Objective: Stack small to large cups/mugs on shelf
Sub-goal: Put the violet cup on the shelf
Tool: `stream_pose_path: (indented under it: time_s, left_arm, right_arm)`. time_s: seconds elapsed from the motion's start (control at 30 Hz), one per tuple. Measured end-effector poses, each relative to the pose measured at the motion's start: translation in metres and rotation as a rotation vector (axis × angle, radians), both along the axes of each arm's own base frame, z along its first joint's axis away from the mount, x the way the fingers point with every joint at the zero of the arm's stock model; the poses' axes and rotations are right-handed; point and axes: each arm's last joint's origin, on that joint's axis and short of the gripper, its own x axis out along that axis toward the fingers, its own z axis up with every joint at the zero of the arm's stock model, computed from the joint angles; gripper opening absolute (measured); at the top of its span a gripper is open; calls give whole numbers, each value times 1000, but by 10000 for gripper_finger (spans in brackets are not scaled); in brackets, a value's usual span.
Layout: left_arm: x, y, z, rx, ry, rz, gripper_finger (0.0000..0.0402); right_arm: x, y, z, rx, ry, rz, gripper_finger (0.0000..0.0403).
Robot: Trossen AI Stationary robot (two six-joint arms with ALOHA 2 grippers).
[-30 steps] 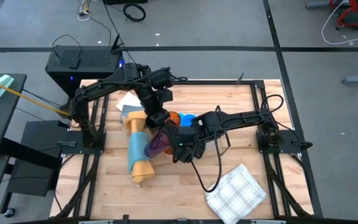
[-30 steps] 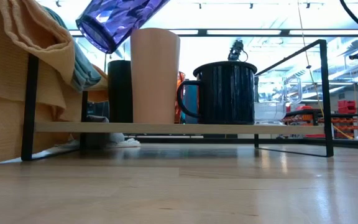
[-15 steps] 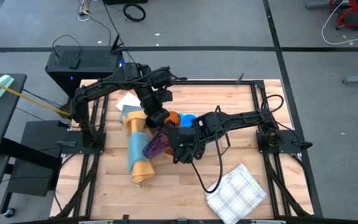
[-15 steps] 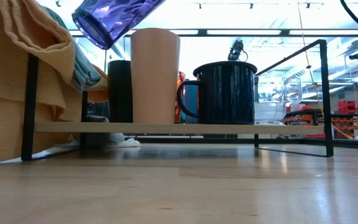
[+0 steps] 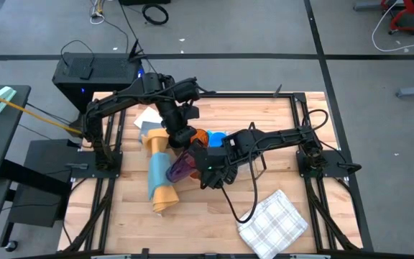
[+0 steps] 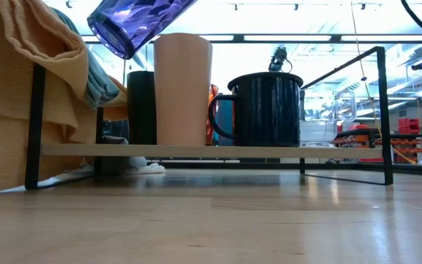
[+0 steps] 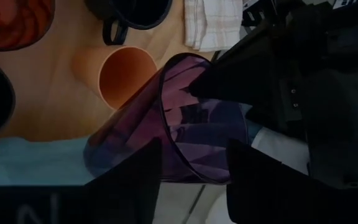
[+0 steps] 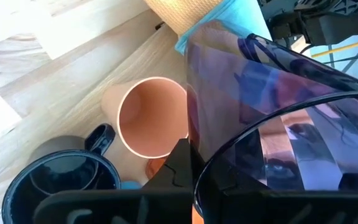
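The purple translucent tumbler (image 5: 180, 167) hangs tilted in the air, its base (image 6: 116, 37) lowest, just above the peach cup (image 6: 183, 88). My right gripper (image 5: 197, 160) is shut on it. My left gripper (image 7: 194, 180) is open, one finger on either side of the tumbler's rim (image 7: 197, 177). On the shelf (image 6: 196, 150) stand the black cup (image 6: 141, 106), the peach cup, the dark handled mug (image 6: 266, 110), an amber cup (image 5: 201, 135) and a blue cup (image 5: 216, 135). My right gripper holds the tumbler by its rim (image 8: 207, 180). One dark finger (image 8: 179, 165) lies against the outside of the wall; the other shows dimly through the purple wall (image 7: 213, 81). The tumbler is lifted clear and slants down away from the fingers, base lowest. My left gripper: whether its open fingers touch the rim I cannot tell.
A rolled yellow-and-blue cloth (image 5: 158, 176) lies left of the cups, beneath the tumbler's low end. A checked cloth (image 5: 273, 221) lies near the front right. White paper (image 5: 148, 116) lies at the back left. The rack's black rods (image 6: 379, 110) stand around the cups.
The tumbler's low end has rocked slightly in the low view, a little up and toward the cloth roll, then partly back. Both arms have stayed where they were.
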Motion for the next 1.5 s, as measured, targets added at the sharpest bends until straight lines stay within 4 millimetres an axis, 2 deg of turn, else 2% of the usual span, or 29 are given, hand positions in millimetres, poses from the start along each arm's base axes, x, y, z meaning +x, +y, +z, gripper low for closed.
stream_pose_path:
  time_s: [0.87,1.13,1.5]
  left_arm:
    - [0,-1,-1,-44,110,138,122]
    - [0,2,-1,-49,125,170,124]
    - [-5,1,5,-98,121,170,159]
  right_arm:
    - [-3,-2,-1,-46,32,-22,4]
    - [-4,-2,-2,-52,29,-54,4]
    - [-2,2,3,-33,-22,-41,4]
